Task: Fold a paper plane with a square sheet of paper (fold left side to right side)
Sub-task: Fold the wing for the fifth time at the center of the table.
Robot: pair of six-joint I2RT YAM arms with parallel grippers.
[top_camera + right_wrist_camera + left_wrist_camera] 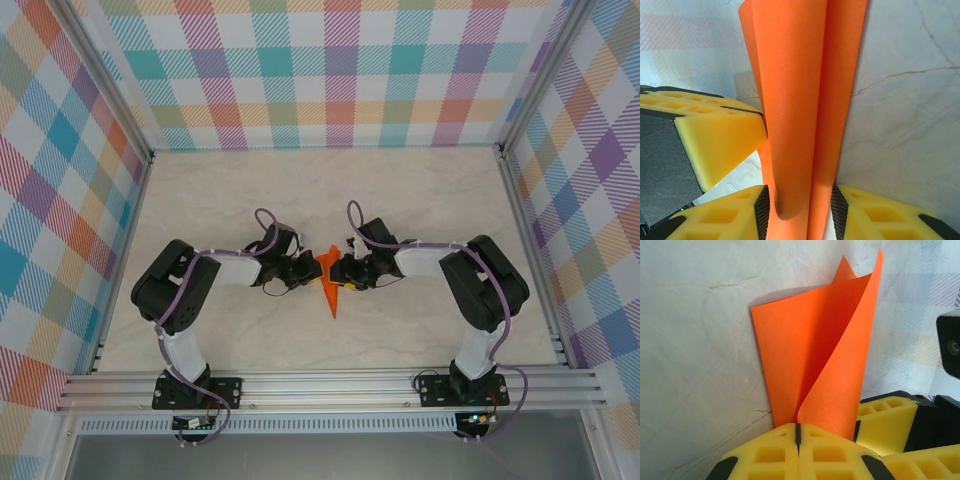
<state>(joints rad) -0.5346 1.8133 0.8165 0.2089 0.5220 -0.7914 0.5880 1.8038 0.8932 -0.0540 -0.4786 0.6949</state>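
The square sheet of paper (334, 296) is bright orange and folded lengthwise, standing on edge between the two grippers at the table's middle. In the left wrist view its two layers (810, 355) curl apart and rise from the seam of my left gripper (798, 432), whose yellow fingers are pressed together on the fold. My right gripper (800, 212) has its black ribbed pads against both sides of the doubled paper (795, 100). My left gripper (312, 268) and right gripper (340, 272) face each other, almost touching. A left finger (715, 135) touches the paper's side.
The pale marble tabletop (330, 190) is walled by checked panels at the back and both sides. An aluminium rail (330, 385) carrying both arm bases runs along the near edge. The right gripper's fingers (885, 420) crowd in beside the left fingertips.
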